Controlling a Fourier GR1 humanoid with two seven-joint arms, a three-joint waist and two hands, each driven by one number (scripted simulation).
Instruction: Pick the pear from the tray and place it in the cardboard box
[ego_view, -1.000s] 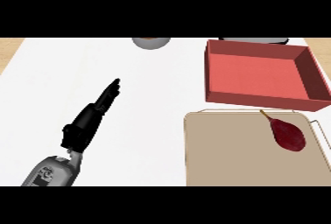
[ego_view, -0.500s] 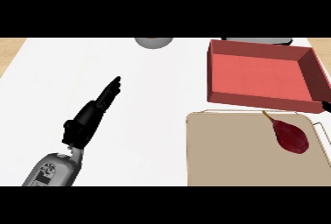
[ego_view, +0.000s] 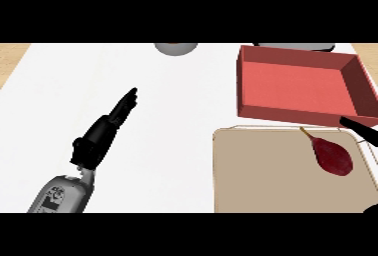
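A dark red pear with a thin stem lies on the right part of the beige tray. Just behind the tray stands the red open box, with nothing inside it. Only two black tips of my right hand show at the right edge, one over the box's near corner and a little above and right of the pear, the other at the bottom corner; the remainder of that hand is out of frame. My left hand rests open on the white counter at the left, fingers straight and pointing up and right, far from the tray.
A grey round bowl is cut off at the counter's far edge. A dark object sits behind the box. A strip of wood shows at the far left.
One black tip of my right hand has come further into view at the right edge, near the box's corner. Left hand, pear, tray and box have not moved.
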